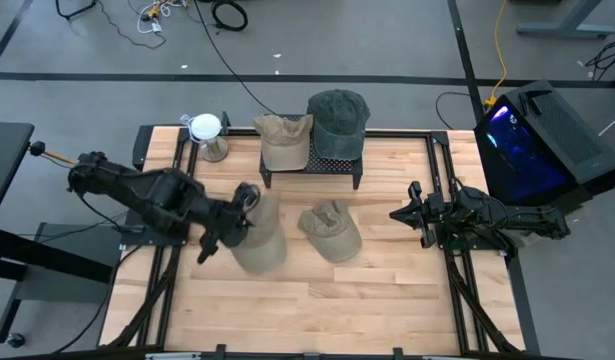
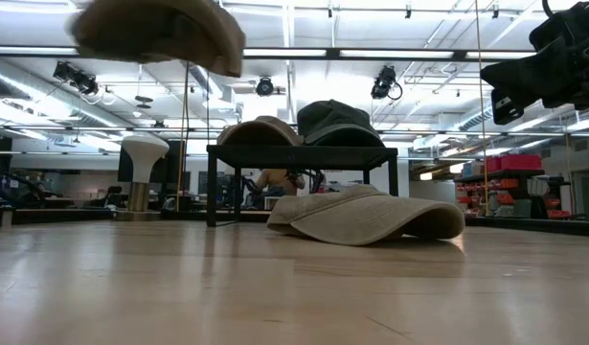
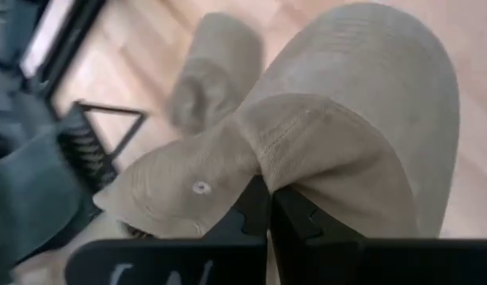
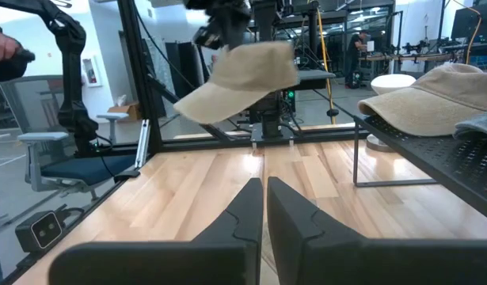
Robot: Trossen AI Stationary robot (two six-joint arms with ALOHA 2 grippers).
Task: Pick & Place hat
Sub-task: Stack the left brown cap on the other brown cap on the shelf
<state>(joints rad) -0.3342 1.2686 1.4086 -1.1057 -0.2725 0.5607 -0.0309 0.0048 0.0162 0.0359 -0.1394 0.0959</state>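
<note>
Hat [image 1: 259, 240] in tan is off the bench [image 1: 377, 300], held in the air by the left gripper [image 1: 239, 212]. In the left wrist view we see its fingers [image 3: 251, 210] pressed together on the cap's edge by the crown, brim hanging out ahead of them. In the low view the hat sits high above the wood with clear air beneath it, and the right wrist view shows it hanging from the left arm with the brim tilted down.

Right gripper [image 1: 407, 213] waits over the right side of the bench, near the edge and well apart from every cap. Its fingers [image 4: 243, 214] are all but closed, with nothing between them.

We count four caps:
- the held tan hat, left of centre over the bench
- a second tan cap [image 1: 330, 231] lying flat on the bench, just right of the held one, no contact
- a third tan cap [image 1: 284, 140] on the black rack [image 1: 309, 166] at the far side
- a dark green cap [image 1: 338, 123] beside it on the same rack

One rack. One white-topped stand [image 1: 208, 136] sits at the far left corner of the bench.
</note>
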